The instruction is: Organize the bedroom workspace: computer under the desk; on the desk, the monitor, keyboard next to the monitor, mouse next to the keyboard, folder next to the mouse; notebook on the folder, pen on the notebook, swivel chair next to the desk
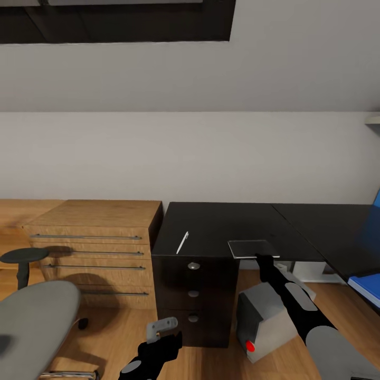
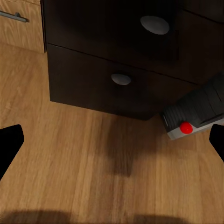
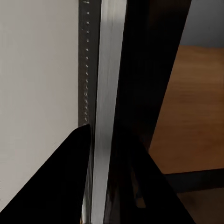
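Folder [image 1: 367, 287] cut by right edge; swivel chair [image 1: 37, 322] cut at left and bottom edges.

Both arms are showing as glossy black, rounded segments in the head view, each carrying pale grey oval patches along its upper surface. The right arm [image 1: 311, 322] is widening into a large grey rounded shell near the picture's lower corner and is narrowing toward a slim black wrist, while the left arm [image 1: 150, 356] is ending in a light grey blocky bracket at its tip. In both wrist views the fingers [image 3: 65, 186] are appearing as plain matte black wedges without markings.
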